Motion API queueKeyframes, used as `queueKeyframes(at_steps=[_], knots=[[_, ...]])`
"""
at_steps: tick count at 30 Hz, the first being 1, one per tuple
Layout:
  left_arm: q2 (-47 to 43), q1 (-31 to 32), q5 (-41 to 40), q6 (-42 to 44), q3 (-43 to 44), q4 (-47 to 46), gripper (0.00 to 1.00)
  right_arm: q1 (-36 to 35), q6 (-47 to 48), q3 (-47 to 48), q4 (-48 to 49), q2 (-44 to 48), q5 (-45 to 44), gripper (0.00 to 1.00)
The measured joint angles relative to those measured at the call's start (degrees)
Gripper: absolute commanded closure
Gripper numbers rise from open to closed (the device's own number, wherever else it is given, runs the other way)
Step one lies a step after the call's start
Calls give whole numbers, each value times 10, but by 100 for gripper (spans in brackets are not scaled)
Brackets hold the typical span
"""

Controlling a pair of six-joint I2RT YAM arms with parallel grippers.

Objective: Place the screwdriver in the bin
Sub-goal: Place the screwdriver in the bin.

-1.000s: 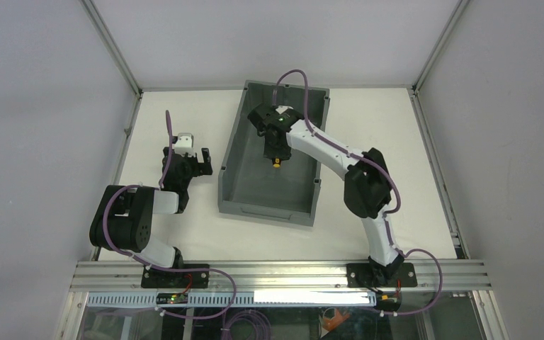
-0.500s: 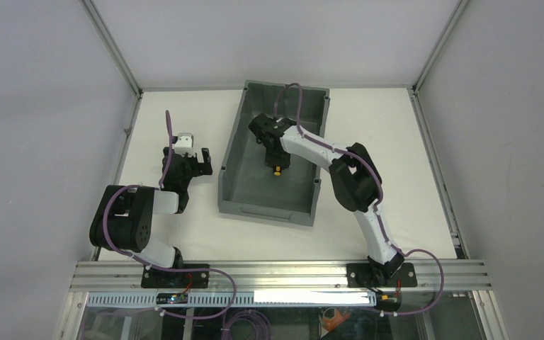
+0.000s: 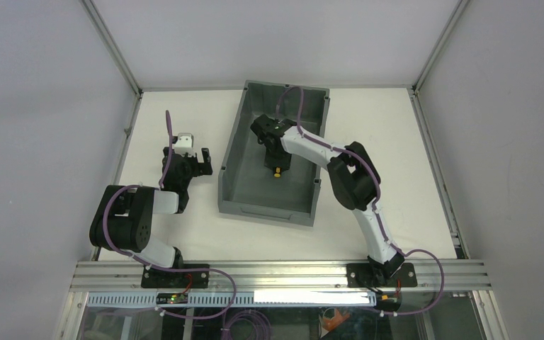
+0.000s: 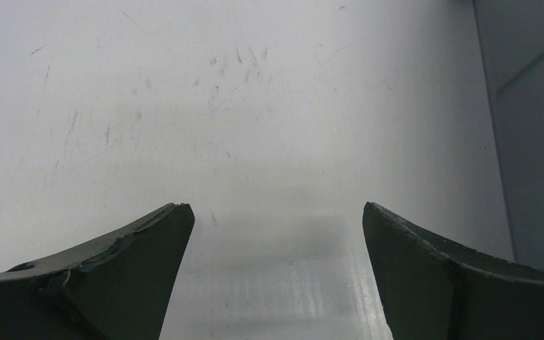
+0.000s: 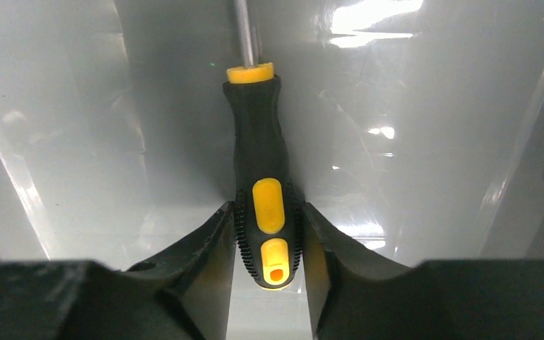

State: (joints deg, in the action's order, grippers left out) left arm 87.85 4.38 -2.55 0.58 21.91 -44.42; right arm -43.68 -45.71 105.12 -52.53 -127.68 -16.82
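The grey bin (image 3: pixel 228 164) stands at the middle back of the table. My right gripper (image 3: pixel 275 157) reaches down inside it and is shut on the screwdriver (image 3: pixel 276 170), whose yellow end shows just below the fingers. In the right wrist view the fingers clamp both sides of the black and yellow handle (image 5: pixel 258 156), and the thin shaft points away over the bin's glossy floor (image 5: pixel 411 142). I cannot tell whether the screwdriver touches the floor. My left gripper (image 3: pixel 197 163) is open and empty over the white table, left of the bin.
In the left wrist view the open gripper (image 4: pixel 276 212) hangs over the scratched white tabletop (image 4: pixel 219 106), with the bin's outer wall (image 4: pixel 531 142) at the right edge. Metal frame rails (image 3: pixel 276 273) run along the table's near edge.
My right arm has folded in and lowered the gripper with the screwdriver deeper into the bin, slightly toward the near side. The left arm has not moved.
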Motion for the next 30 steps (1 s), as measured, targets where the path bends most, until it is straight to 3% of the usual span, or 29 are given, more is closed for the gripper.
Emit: queueKeyframes(at_steps=[15, 30], knots=[[0, 0, 0, 0, 0, 0, 1, 1, 6, 6, -13, 0, -6, 20], [0, 0, 0, 0, 0, 0, 1, 6, 79, 158, -65, 80, -14, 1]])
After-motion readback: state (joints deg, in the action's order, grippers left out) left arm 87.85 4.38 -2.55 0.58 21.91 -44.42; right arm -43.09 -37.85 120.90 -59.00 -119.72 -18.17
